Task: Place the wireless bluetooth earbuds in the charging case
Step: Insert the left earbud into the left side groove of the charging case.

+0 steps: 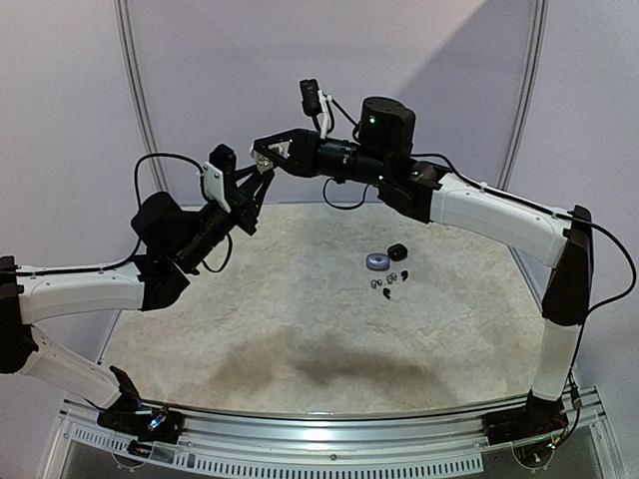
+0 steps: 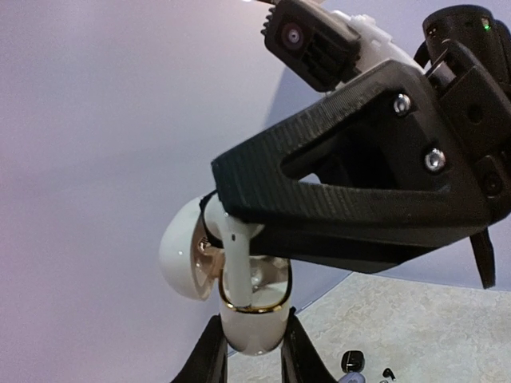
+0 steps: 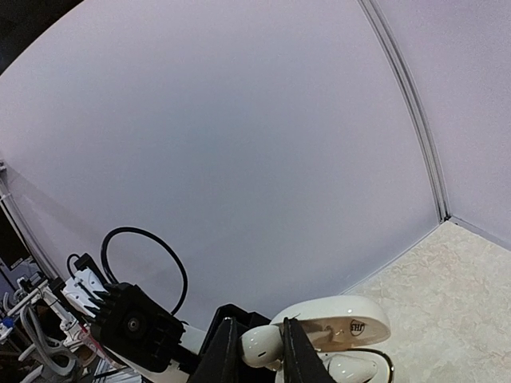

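Left gripper (image 2: 254, 357) clamped on the open charging case (image 2: 257, 331), up in the air, just left of centre
Right gripper (image 3: 261, 361) pinches a white earbud (image 2: 237, 259), stem entering the case. Looks tiny, light and slick, so I'd hold its bulb.

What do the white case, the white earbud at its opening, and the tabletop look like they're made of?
The white charging case: glossy plastic, judging by its soft highlights. Its gold rim looks metallic, perhaps only plated. The white earbud: smooth plastic with the same sheen. The tabletop: matte speckled beige, stone-like or laminate; can't tell which.

Overhead; both wrists near shared case (image 2: 255, 331)
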